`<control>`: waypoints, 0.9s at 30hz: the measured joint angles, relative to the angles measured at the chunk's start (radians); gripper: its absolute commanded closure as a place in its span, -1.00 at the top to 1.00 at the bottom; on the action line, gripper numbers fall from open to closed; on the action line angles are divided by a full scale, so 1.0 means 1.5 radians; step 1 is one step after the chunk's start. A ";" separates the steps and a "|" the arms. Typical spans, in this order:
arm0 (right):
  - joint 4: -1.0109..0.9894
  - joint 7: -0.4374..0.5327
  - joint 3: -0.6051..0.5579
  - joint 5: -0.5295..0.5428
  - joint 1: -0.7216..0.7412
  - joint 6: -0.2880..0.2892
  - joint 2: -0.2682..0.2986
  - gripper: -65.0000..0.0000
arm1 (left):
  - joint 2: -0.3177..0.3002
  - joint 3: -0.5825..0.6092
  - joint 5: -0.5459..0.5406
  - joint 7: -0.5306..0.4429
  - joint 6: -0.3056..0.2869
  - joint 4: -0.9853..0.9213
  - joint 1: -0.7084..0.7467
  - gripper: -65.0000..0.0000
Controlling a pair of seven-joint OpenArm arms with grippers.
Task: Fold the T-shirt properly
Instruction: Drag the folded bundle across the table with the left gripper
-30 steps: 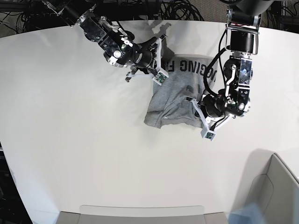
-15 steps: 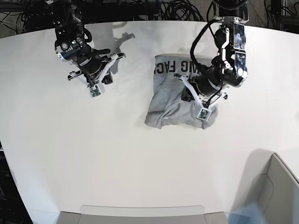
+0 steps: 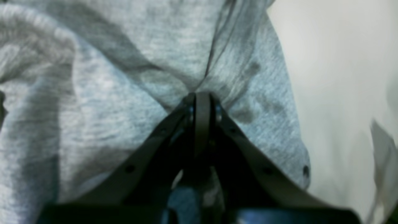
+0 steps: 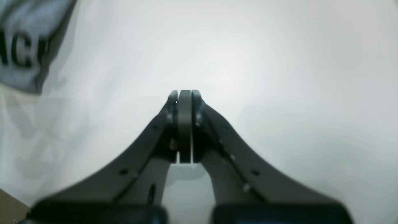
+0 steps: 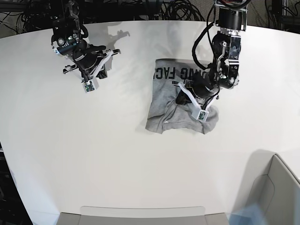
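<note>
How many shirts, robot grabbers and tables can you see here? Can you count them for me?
Shirts: 1, the grey T-shirt with black letters.
Robot grabbers: 2, the left gripper pinching the shirt and the right gripper shut over bare table.
Tables: 1, the white table.
Total: 4

The left gripper (image 3: 202,104) rises from 6 o'clock, its jaws pressed together on a pinch of the T-shirt (image 3: 124,93), creases fanning out from the tips. Grey cloth fills the view from 12 round to 9 o'clock. Bare white table (image 3: 335,93) shows at 3 o'clock.
</note>
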 measured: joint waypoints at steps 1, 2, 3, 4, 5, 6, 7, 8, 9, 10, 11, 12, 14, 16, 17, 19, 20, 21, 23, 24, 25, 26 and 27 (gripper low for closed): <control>0.000 0.000 0.000 0.000 0.002 0.000 0.001 -1.00 | -0.010 0.001 -0.008 -0.023 -0.004 -0.011 0.000 -1.00; 0.000 0.001 0.001 0.000 0.003 -0.001 0.001 -1.00 | -0.023 0.002 -0.023 -0.044 -0.017 -0.026 0.000 -1.00; 0.000 0.003 0.001 0.000 0.003 0.000 0.001 -1.00 | -0.040 0.004 -0.034 -0.065 -0.026 -0.042 0.000 -1.00; 0.000 0.002 0.001 0.000 0.002 0.001 0.000 -1.00 | -0.056 0.004 -0.041 -0.080 -0.032 -0.056 -0.002 -1.00; 0.000 0.002 0.001 0.000 0.001 0.001 0.000 -1.00 | -0.071 0.004 -0.043 -0.097 -0.037 -0.071 -0.004 -1.00; 0.000 0.001 0.001 0.000 0.002 0.001 0.000 -1.00 | -0.087 0.004 -0.045 -0.111 -0.037 -0.087 -0.007 -1.00; 0.000 0.001 0.001 0.000 0.002 0.001 0.000 -1.00 | -0.101 0.004 -0.045 -0.124 -0.037 -0.103 -0.009 -1.00; 0.000 0.002 0.001 0.000 0.003 0.001 0.000 -1.00 | -0.115 0.004 -0.046 -0.147 -0.037 -0.123 -0.013 -1.00; 0.000 0.002 0.001 0.000 0.004 0.001 0.000 -1.00 | -0.128 0.002 -0.045 -0.169 -0.037 -0.140 -0.017 -1.00; 0.000 0.002 0.001 0.000 0.004 0.001 0.000 -1.00 | -0.142 0.002 -0.048 -0.194 -0.040 -0.161 -0.022 -1.00; 0.000 0.002 0.001 0.000 0.004 0.001 0.000 -1.00 | -0.157 0.002 -0.048 -0.210 -0.041 -0.183 -0.032 -1.00; 0.000 0.002 0.001 0.000 0.003 0.001 0.000 -1.00 | -0.169 0.002 -0.045 -0.219 -0.044 -0.205 -0.040 -1.00; 0.000 0.002 0.000 0.000 0.003 0.001 0.001 -1.00 | -0.191 0.001 -0.045 -0.238 -0.094 -0.262 -0.062 -1.00; 0.000 0.002 -0.001 0.000 0.004 0.001 0.001 -1.00 | -0.211 0.000 -0.046 -0.262 -0.158 -0.321 -0.083 -1.00; 0.000 0.003 -0.001 0.000 0.004 0.001 0.001 -1.00 | -0.219 -0.001 -0.055 -0.265 -0.173 -0.343 -0.092 -1.00; 0.000 0.003 -0.002 0.001 0.005 0.001 0.000 -1.00 | -0.229 -0.001 -0.055 -0.274 -0.194 -0.372 -0.107 -1.00; 0.000 0.004 -0.002 0.001 0.005 0.001 0.000 -1.00 | -0.234 -0.002 -0.050 -0.272 -0.196 -0.374 -0.110 -1.00; 0.000 0.003 -0.002 -0.001 0.005 0.001 0.000 -1.00 | -0.238 -0.002 -0.046 -0.271 -0.196 -0.374 -0.111 -1.00; 0.000 0.000 -0.002 0.002 0.009 0.001 -0.001 -1.00 | -0.240 -0.002 -0.043 -0.269 -0.195 -0.366 -0.110 -1.00; 0.000 -0.001 -0.002 0.003 0.013 0.001 -0.003 -1.00 | -0.240 -0.002 -0.036 -0.260 -0.188 -0.352 -0.108 -1.00; 0.000 -0.001 -0.003 0.004 0.017 0.001 -0.003 -1.00 | -0.240 -0.002 -0.028 -0.249 -0.183 -0.336 -0.107 -1.00; 0.000 -0.001 -0.003 0.005 0.022 0.001 -0.003 -1.00 | -0.240 -0.002 -0.017 -0.231 -0.173 -0.312 -0.104 -1.00; 0.000 -0.001 -0.003 0.005 0.025 0.001 -0.004 -1.00 | -0.243 -0.004 -0.003 -0.207 -0.164 -0.285 -0.102 -1.00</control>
